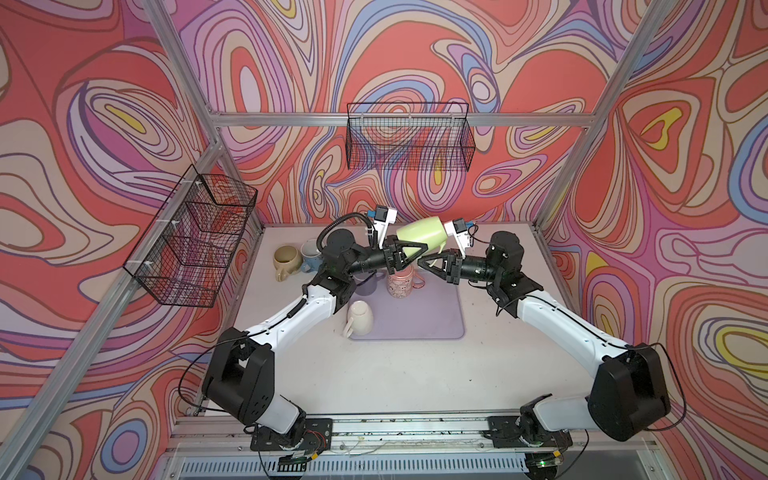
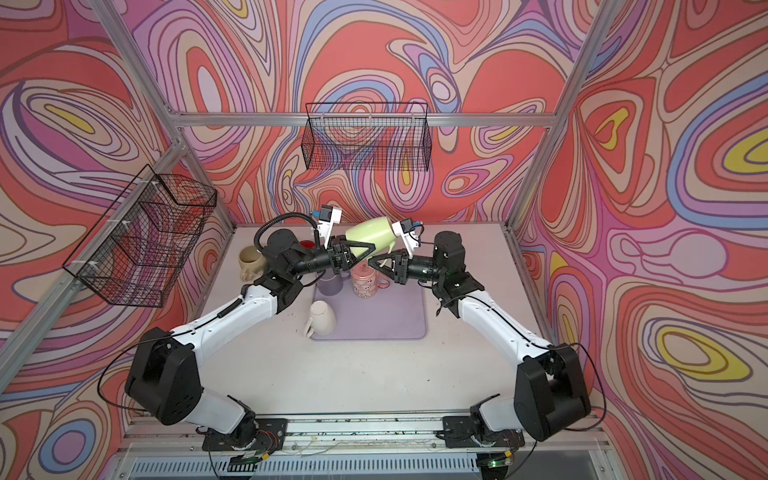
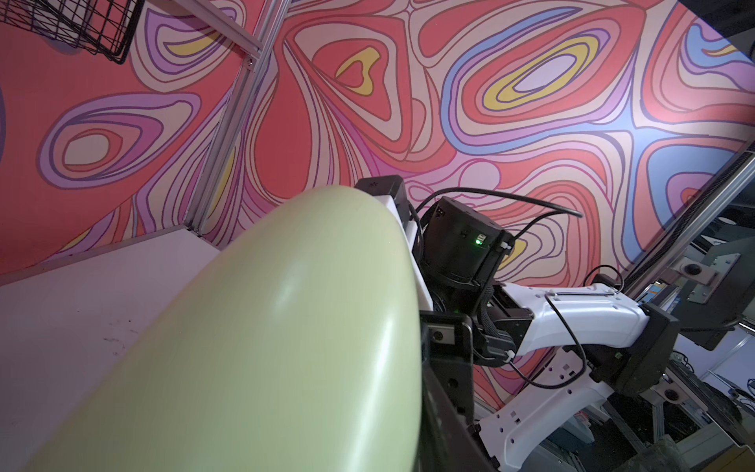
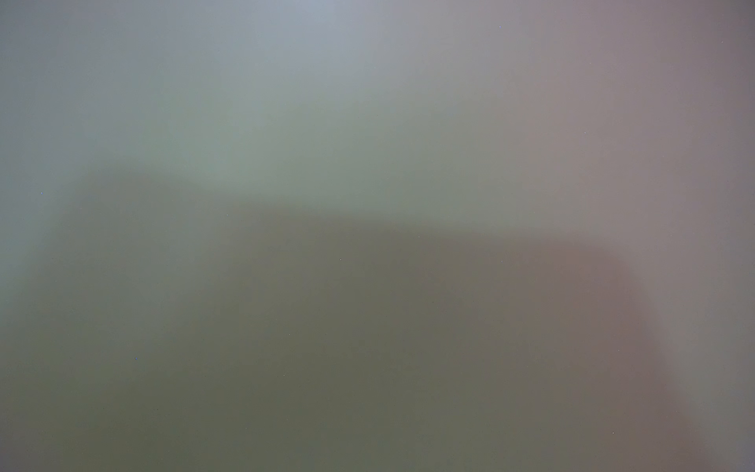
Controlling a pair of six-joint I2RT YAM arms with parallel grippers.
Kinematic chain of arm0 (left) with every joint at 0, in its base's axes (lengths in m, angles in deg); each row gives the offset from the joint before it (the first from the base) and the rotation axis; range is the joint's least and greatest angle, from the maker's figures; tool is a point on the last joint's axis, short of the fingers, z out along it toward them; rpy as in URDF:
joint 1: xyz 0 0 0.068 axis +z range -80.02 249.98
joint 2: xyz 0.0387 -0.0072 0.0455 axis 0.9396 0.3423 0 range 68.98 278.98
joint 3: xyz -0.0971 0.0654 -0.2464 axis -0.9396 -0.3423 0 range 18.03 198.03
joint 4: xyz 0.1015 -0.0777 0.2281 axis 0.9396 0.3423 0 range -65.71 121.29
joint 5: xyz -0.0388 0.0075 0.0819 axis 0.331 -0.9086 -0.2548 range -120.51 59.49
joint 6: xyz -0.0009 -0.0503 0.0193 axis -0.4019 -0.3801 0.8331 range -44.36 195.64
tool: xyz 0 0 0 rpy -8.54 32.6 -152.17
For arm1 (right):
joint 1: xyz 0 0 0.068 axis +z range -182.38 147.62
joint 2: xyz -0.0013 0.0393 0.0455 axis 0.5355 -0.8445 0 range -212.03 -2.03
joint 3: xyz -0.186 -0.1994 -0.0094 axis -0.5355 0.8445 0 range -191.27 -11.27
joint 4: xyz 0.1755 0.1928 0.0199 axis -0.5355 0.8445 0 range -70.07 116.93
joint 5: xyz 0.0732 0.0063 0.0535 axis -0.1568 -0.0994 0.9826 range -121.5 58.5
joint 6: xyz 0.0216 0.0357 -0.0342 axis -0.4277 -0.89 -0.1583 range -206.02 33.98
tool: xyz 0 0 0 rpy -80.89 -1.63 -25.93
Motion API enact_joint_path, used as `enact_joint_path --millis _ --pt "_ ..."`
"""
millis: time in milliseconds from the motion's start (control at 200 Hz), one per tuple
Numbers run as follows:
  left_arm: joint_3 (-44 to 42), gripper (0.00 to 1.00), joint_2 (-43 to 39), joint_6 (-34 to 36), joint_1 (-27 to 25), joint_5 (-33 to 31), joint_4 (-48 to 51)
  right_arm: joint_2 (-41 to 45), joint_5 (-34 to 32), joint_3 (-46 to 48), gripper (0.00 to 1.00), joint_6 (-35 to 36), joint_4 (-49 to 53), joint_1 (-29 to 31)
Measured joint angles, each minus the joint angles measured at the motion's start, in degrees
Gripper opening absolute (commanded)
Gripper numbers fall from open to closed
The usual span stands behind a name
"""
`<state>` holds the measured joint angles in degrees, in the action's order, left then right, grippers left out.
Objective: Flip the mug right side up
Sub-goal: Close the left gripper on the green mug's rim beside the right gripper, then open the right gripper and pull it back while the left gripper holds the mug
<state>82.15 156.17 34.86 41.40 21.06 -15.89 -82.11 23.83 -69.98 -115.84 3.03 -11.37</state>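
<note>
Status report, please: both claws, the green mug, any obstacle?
Right claw shut on green mug, at the handle. Left claw at its body, grip unclear. Mug aloft, on its side, not upright yet. Pink mug close underneath.

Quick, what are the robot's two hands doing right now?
Left gripper: against the green mug, grip cannot be told.
Right gripper: closed on the green mug's handle.
</note>
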Motion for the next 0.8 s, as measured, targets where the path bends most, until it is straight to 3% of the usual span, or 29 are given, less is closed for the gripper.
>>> enact_joint_path --millis 140,416,571,801 --pt "0.0 0.18 0.0 0.1 -0.3 0.7 -0.2 0.0 0.7 0.4 0.0 -1.0 -0.9 -0.2" --pt "0.0 0.0 0.0 0.3 -0.3 1.0 -0.5 0.0 1.5 0.6 0.15 -2.4 -1.6 -0.3" --pt "0.0 0.0 0.0 0.4 -0.5 0.0 -0.4 0.0 1.0 0.6 0.25 -2.2 -1.5 -0.3" --pt "0.0 0.0 0.0 0.7 -0.6 -1.6 -0.1 0.0 -0.1 0.8 0.32 -1.3 -1.4 0.1"
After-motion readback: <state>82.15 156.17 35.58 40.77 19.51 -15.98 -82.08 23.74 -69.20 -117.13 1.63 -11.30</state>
